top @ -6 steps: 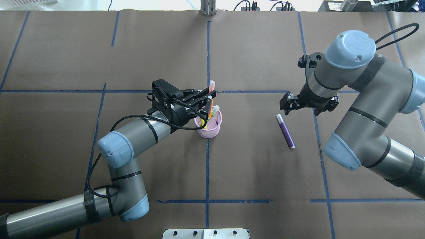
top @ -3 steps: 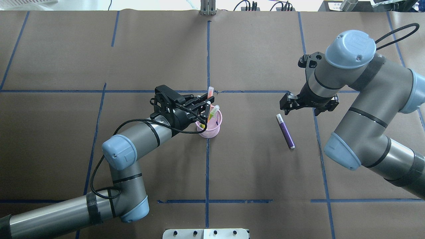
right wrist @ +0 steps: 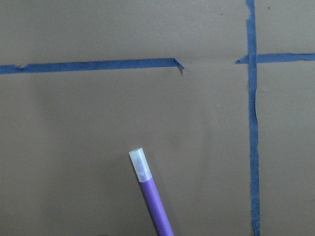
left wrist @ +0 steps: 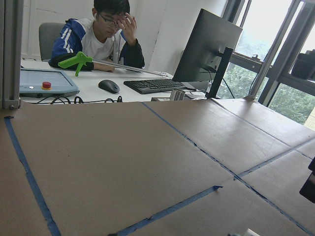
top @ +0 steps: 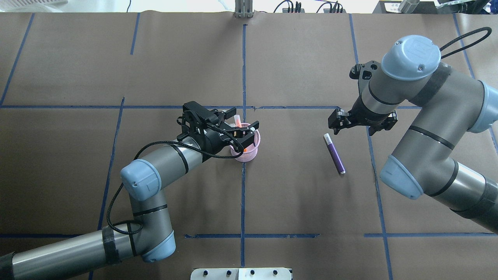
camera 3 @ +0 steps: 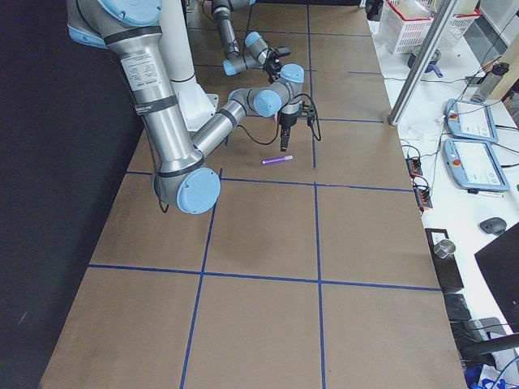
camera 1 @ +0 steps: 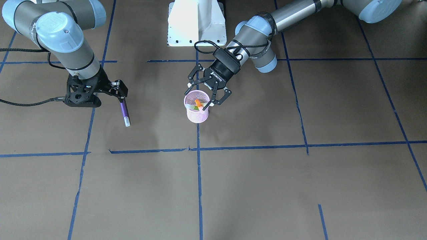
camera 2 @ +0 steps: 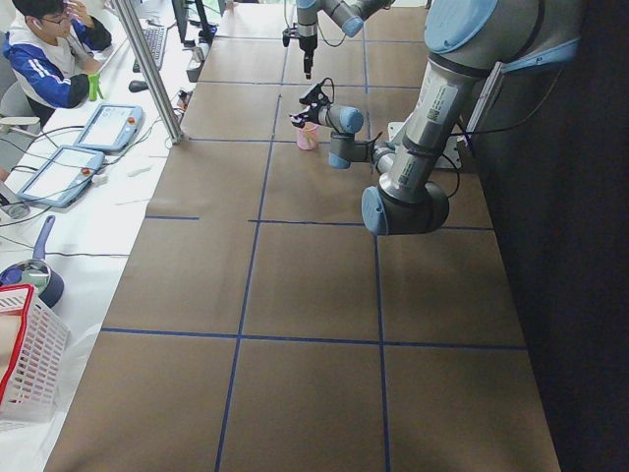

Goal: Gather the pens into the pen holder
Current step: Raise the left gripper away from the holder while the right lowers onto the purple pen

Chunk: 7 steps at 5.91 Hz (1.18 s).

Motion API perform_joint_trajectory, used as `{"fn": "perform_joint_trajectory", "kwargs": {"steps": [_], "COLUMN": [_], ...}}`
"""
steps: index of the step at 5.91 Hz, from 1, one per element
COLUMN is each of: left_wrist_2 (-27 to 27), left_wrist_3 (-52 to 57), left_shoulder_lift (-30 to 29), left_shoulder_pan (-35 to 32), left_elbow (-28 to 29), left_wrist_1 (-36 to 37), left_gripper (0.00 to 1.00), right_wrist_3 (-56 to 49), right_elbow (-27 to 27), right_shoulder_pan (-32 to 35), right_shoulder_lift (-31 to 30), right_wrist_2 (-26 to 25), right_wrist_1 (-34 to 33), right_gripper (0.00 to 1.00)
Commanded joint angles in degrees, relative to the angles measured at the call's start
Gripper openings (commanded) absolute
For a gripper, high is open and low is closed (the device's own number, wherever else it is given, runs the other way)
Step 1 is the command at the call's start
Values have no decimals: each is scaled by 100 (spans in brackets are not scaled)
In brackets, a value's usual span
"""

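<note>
The pink mesh pen holder (top: 251, 152) (camera 1: 197, 116) stands at the table's middle. An orange pen (camera 1: 198, 102) and a green pen (camera 1: 191, 106) lean inside it. My left gripper (camera 1: 207, 98) (top: 245, 134) hangs open just over the rim, its fingers spread to either side of the cup and holding nothing. The purple pen (top: 334, 153) (camera 1: 124, 111) (right wrist: 155, 201) lies flat on the brown paper, pale cap pointing away from the robot. My right gripper (camera 1: 96, 98) hovers above that cap end, open and empty; its fingers stay outside the right wrist view.
Blue tape lines (top: 243, 194) divide the brown paper. The white robot base (camera 1: 196, 30) sits at the near edge of the table. A person (left wrist: 106, 34) sits at a desk with a monitor and tablets beyond the far edge.
My left gripper opened and let go of the orange pen, which dropped into the pen holder. The gripper sank closer to the rim. The right arm and purple pen have not moved.
</note>
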Motion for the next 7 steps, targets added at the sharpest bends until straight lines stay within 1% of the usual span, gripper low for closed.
{"fn": "perform_joint_trajectory", "kwargs": {"steps": [1, 2, 3, 4, 5, 6, 7], "left_wrist_2": [-123, -568, -1207, -1953, -3066, -3825, -4094], "left_wrist_3": [0, -53, -88, -219, -333, -274, -247], "left_shoulder_lift": [-3, -21, -38, -47, -4, 75, 476], "left_shoulder_pan": [-275, -660, -1169, -1670, -2240, -2690, -2920], "left_elbow": [-145, -172, -260, -269, -461, -759, -1066], "left_wrist_1": [60, 278, 759, 1181, 2125, 2848, 2864], "left_gripper": [100, 100, 100, 100, 100, 100, 100], "right_wrist_3": [-35, -35, -35, 26, 218, 342, 256], "right_elbow": [-45, -63, -176, -438, -937, -994, -1116], "right_shoulder_pan": [0, -9, -35, -96, -184, -358, -560], "right_shoulder_lift": [-10, -10, 51, 8, 60, 78, 78], "right_wrist_2": [-11, -11, -19, -37, -37, -72, -394], "right_wrist_1": [0, 0, 17, 679, 1556, 1660, 1661], "right_gripper": [100, 100, 100, 100, 100, 100, 100]}}
